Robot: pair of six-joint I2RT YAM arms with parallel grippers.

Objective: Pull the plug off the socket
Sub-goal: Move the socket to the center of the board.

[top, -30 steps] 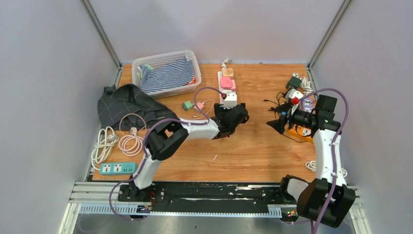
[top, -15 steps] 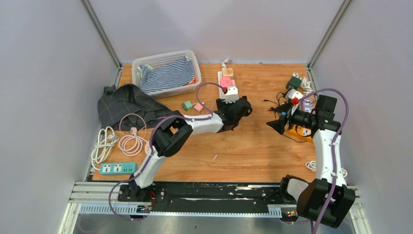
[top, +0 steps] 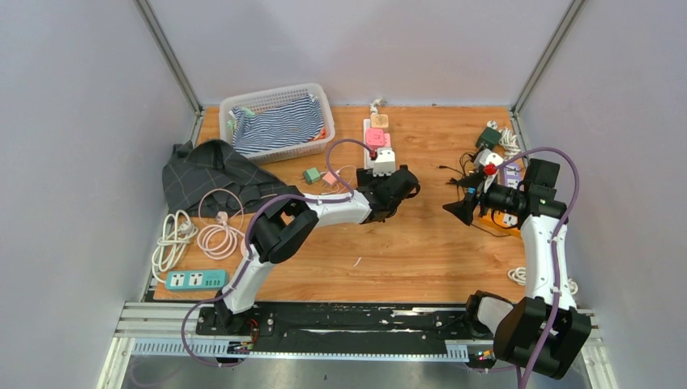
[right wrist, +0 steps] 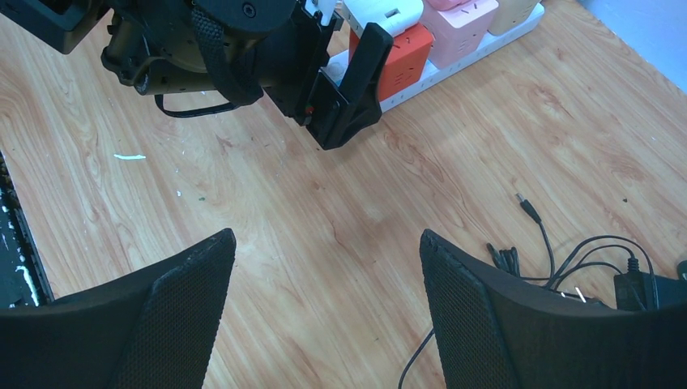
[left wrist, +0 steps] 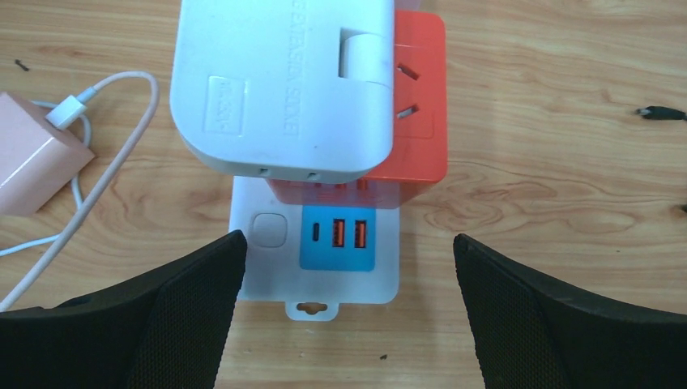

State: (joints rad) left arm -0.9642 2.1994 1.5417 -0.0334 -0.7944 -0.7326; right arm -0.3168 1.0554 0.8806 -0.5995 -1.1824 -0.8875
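Lettering is embossed on the white plug (left wrist: 283,89): the word "SOCKET" can be read, the word before it is cut by the frame edge, and a small boxed mark beside it is too faint to be made out. The plug is seated on an orange adapter (left wrist: 417,89), which is itself plugged into the white socket strip (left wrist: 267,275) laid on the wooden surface (left wrist: 567,121). At the strip's near end a blue panel (left wrist: 338,259) is seen, with 2 orange USB ports and 1 smaller port, beside a square button.

The left pincer (left wrist: 348,237) is released, its fingers spread wide to either side of the strip's end; nothing is grasped, and the plug lies just ahead of the fingertips. A pink charger (left wrist: 28,162) with a white cable is seen beside the strip. The right pincer (right wrist: 326,235) is also released, over bare wood well apart from the strip, with black cables (right wrist: 567,251) near it.
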